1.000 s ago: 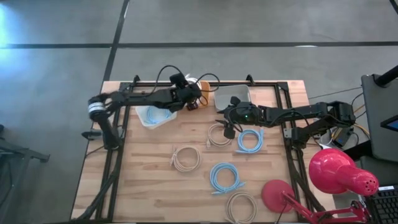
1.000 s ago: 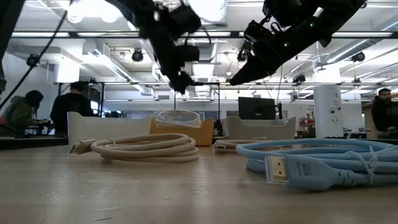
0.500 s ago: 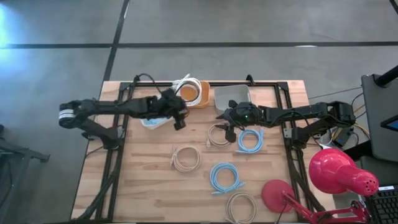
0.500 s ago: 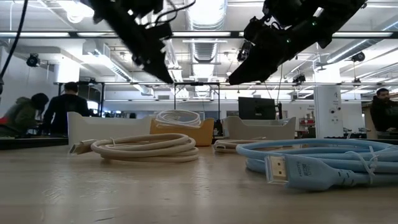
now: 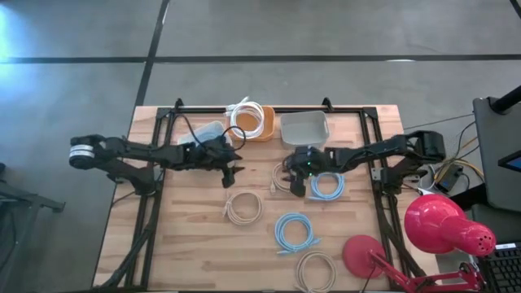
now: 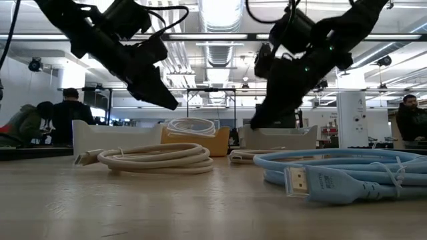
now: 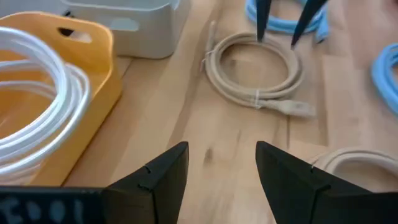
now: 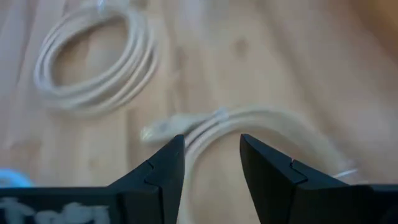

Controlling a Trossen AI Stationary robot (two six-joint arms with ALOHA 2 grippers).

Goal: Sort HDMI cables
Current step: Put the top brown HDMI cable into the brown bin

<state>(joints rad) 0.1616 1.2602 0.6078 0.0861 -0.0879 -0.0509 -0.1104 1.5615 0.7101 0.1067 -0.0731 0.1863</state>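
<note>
Five coiled HDMI cables lie flat on the wooden table: a beige coil, a light blue coil beside it, a second beige coil, a blue coil and a beige coil near the front edge. A white coil sits in the orange bin. My right gripper hangs open just above the first beige coil. My left gripper is open in the air, left of that coil.
A grey bin stands right of the orange one; a pale bin on the left is partly hidden by the left arm. A red desk lamp occupies the near right corner. People sit in the room behind.
My left gripper has drawn back from the orange bin toward the table's near and left side and come lower, leaving the white coil in view in that bin. My right gripper has moved down and slightly nearer, onto the spot above the beige coil.
</note>
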